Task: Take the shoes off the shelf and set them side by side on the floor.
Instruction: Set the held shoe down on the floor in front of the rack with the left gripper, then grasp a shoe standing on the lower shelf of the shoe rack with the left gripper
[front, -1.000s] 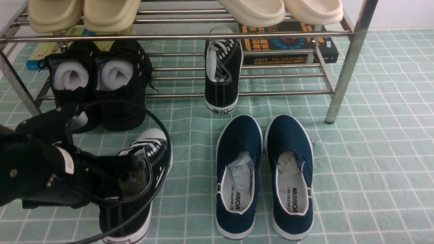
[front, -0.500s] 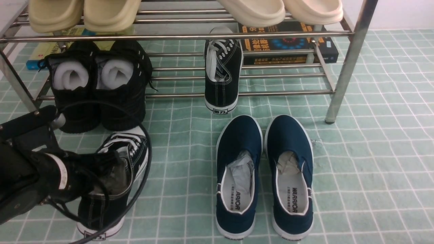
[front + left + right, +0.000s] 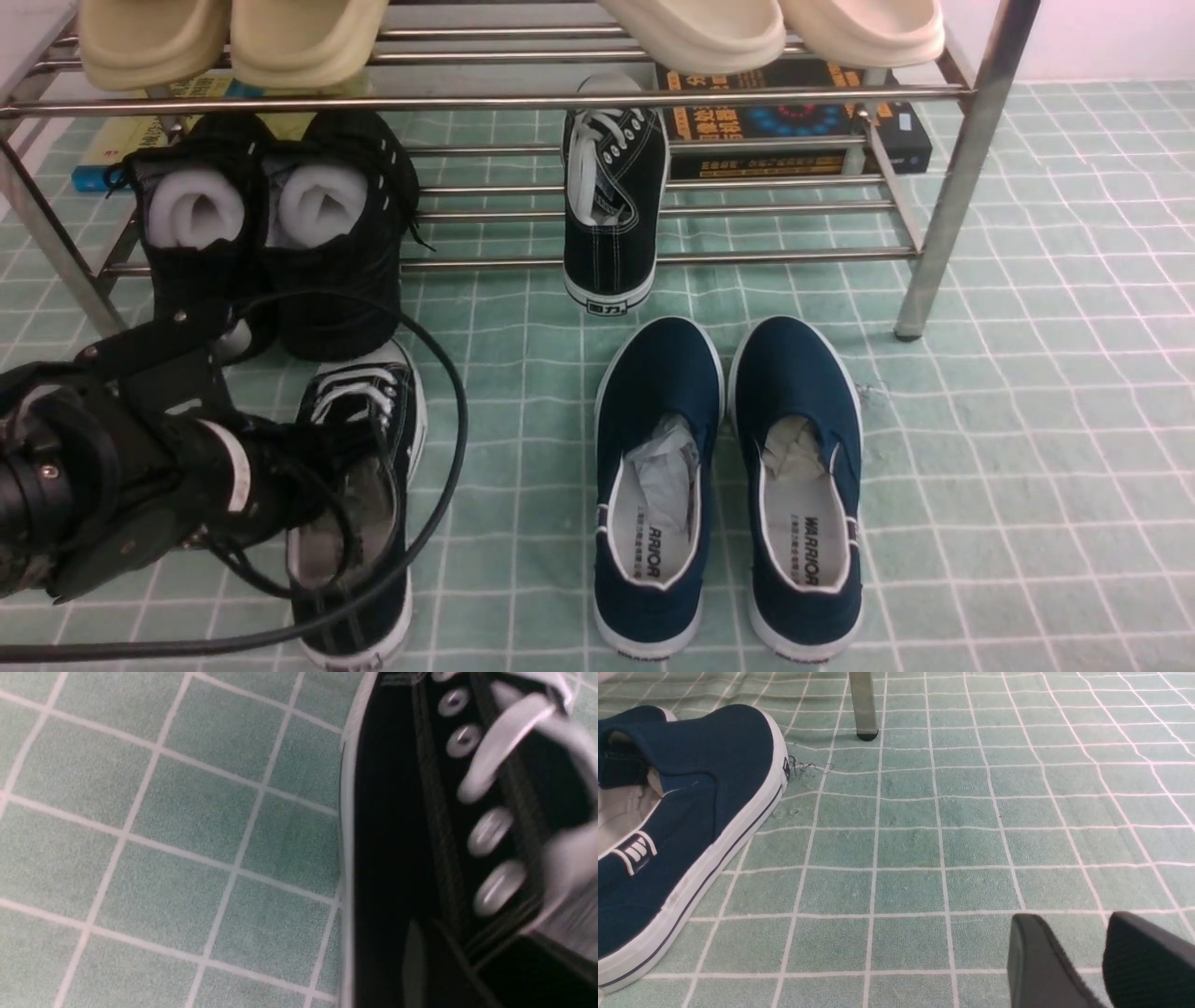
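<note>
One black canvas shoe [image 3: 359,439] with white laces lies flat on the pale green floor [image 3: 1027,467] at the left, toe toward the shelf [image 3: 747,254]. My left gripper [image 3: 322,490] is at its collar. In the left wrist view the shoe [image 3: 397,812] fills the right side and one dark finger [image 3: 417,961] lies along its side wall; the grip is too dark to judge. The other shoe [image 3: 611,215] sits on the shelf's lower tier, heel toward me. My right gripper [image 3: 1083,952] hangs open over bare floor [image 3: 924,849], out of the front view.
Two navy slip-ons [image 3: 728,485] stand side by side on the floor right of the sneaker. Black shoes stuffed with foam [image 3: 271,233] sit on the lower tier at the left, beige slippers [image 3: 233,37] on top. Books [image 3: 794,131] lie behind. A shelf leg [image 3: 943,215] stands at the right.
My left arm shifted the sneaker leftward, then back, turning it from tilted to flat on the floor with its toe toward the shelf. The other shoes have not moved.
</note>
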